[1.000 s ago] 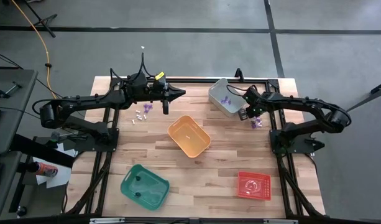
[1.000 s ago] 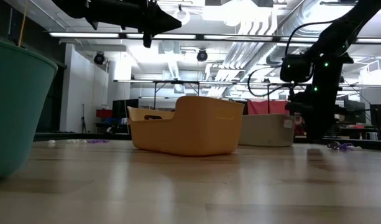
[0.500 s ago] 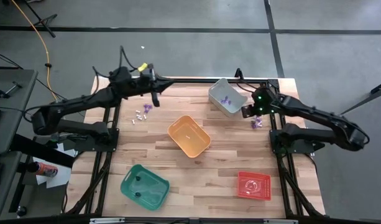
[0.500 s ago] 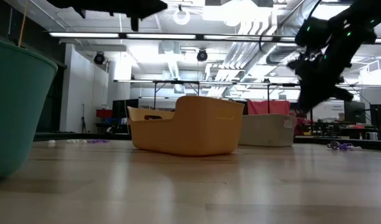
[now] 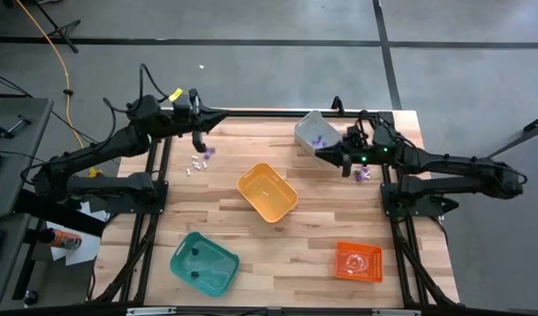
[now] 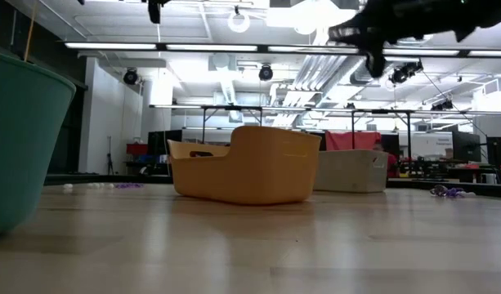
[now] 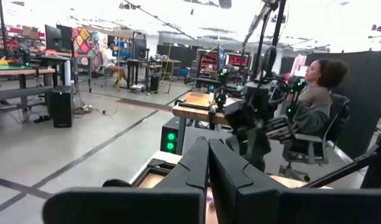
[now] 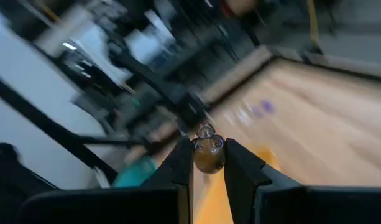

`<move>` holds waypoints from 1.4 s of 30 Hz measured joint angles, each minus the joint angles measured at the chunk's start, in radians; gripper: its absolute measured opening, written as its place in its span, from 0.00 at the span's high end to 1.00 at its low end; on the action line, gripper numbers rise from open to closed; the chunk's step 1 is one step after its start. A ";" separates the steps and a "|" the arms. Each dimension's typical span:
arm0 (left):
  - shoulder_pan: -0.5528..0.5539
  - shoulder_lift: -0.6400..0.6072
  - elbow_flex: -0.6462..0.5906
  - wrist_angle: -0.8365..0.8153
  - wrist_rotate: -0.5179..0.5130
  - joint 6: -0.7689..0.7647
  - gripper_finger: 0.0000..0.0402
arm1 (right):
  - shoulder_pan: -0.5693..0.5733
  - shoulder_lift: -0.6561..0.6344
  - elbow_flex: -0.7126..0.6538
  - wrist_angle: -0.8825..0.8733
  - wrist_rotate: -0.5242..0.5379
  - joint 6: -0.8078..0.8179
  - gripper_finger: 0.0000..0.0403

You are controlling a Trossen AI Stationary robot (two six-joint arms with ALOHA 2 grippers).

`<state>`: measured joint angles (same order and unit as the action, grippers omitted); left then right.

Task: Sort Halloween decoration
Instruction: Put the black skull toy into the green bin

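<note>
Our right claw (image 8: 208, 163) is clamped on a small brownish trinket (image 8: 207, 153), raised above the bench (image 5: 312, 219). The orange bin (image 5: 268, 193) lies ahead and below, nearer this arm. Our left claw (image 7: 207, 163), pressed together, waits opposite.

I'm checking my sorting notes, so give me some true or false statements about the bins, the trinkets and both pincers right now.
1. The right pincer grips a small brownish trinket. True.
2. The left pincer is wide open. False: its fingers are shut, with nothing between them.
3. The orange bin sits near the table's middle. True.
4. Purple trinkets lie in the grey bin. True.
5. The green bin sits beside the grey bin. False: it is at the opposite, near-left part of the table.
</note>
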<state>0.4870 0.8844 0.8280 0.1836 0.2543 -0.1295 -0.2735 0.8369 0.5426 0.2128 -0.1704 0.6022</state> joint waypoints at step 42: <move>-0.162 0.105 0.000 0.001 -0.057 -0.022 1.00 | 0.025 0.498 0.589 -0.084 -0.121 -0.517 0.90</move>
<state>0.3251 0.9894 0.8280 0.1848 0.1972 -0.1515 -0.2481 1.3354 1.1320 0.1284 -0.2918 0.0850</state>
